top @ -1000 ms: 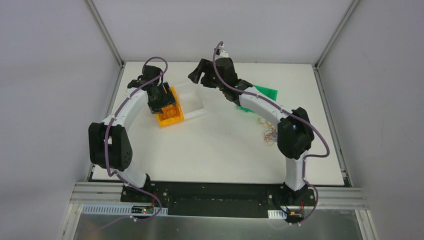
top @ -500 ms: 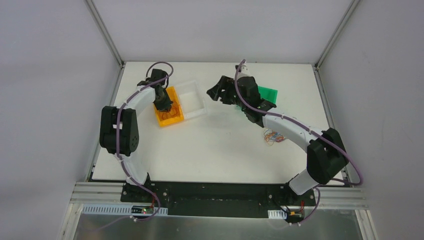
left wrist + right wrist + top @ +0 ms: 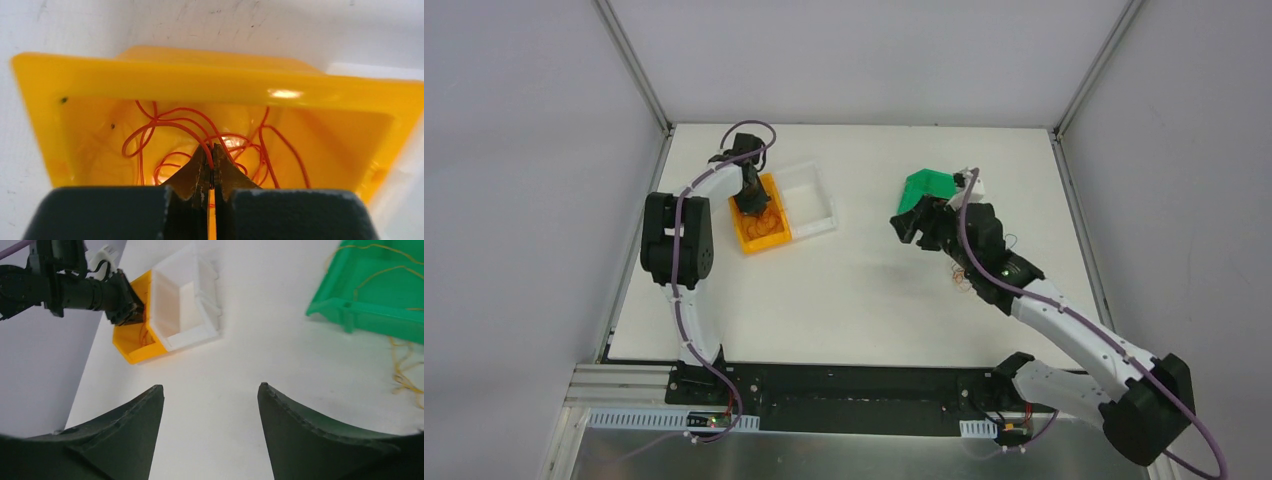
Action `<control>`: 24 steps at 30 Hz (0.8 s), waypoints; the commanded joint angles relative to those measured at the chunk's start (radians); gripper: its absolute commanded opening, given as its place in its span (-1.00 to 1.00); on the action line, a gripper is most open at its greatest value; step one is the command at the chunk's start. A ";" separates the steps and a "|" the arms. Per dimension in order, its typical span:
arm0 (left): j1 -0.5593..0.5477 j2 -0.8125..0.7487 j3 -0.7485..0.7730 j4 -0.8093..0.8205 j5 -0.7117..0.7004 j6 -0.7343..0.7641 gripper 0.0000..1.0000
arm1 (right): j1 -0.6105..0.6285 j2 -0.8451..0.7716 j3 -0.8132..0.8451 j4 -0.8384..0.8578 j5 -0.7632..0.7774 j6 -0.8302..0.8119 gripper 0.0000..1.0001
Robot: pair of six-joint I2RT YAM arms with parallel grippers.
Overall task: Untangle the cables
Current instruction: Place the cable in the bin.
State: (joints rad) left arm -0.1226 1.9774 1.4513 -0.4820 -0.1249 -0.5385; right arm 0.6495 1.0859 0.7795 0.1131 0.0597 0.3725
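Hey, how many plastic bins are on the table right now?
3. An orange bin far left; a white bin touching its right side; a green bin further right, partly covered by the right arm.

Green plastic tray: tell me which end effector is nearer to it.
Right. The right end effector is next to the green plastic tray, open; the left end effector is across the table inside the yellow plastic bin, shut on thin orange cables.

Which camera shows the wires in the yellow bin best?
Left wrist: red wires lie looped in the yellow bin, left gripper shut on one. Top view shows faint loops; right wrist, a sliver.
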 commanded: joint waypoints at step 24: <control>-0.082 -0.681 -0.192 -0.078 0.316 0.012 0.87 | -0.425 0.140 -0.135 -0.415 0.277 0.207 0.23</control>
State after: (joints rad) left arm -0.1459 1.3937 1.3514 -0.5568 0.0944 -0.5430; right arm 0.2287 1.1820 0.6430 -0.3679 0.3061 0.5514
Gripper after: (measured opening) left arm 0.940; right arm 0.659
